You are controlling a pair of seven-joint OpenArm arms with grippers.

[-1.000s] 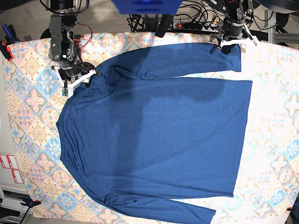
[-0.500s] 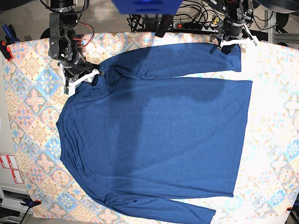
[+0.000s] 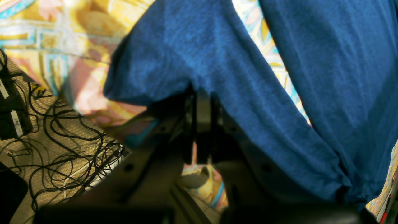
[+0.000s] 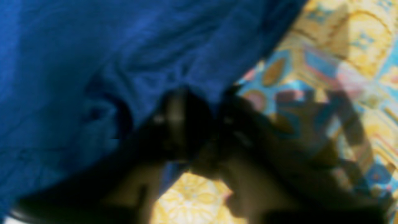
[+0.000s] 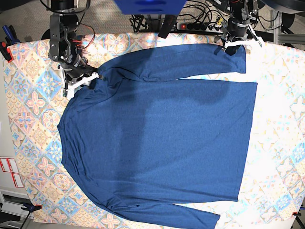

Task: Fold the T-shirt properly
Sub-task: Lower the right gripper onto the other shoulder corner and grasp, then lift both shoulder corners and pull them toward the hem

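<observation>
The navy T-shirt (image 5: 162,138) lies spread flat on the patterned tablecloth, collar end toward the left, one sleeve along the back edge and one along the front. My left gripper (image 5: 235,46) is shut on the cuff of the back sleeve at the back right; the left wrist view shows its fingers (image 3: 202,99) pinching the blue fabric (image 3: 236,62). My right gripper (image 5: 90,77) is closing on the shirt's shoulder edge at the back left. The right wrist view is blurred but shows the dark fingers (image 4: 214,105) closing on bunched fabric (image 4: 93,62).
The pastel tablecloth (image 5: 33,109) covers the table. A power strip and cables (image 5: 200,24) lie behind the back edge, with tangled cables on the floor (image 3: 62,133). A blue object (image 5: 150,5) hangs at top centre. Red-handled clamps (image 5: 5,47) sit at the left edge.
My right gripper has shifted slightly toward the back and right and is closing on the shoulder edge. The left arm and sleeve cuff have not moved.
</observation>
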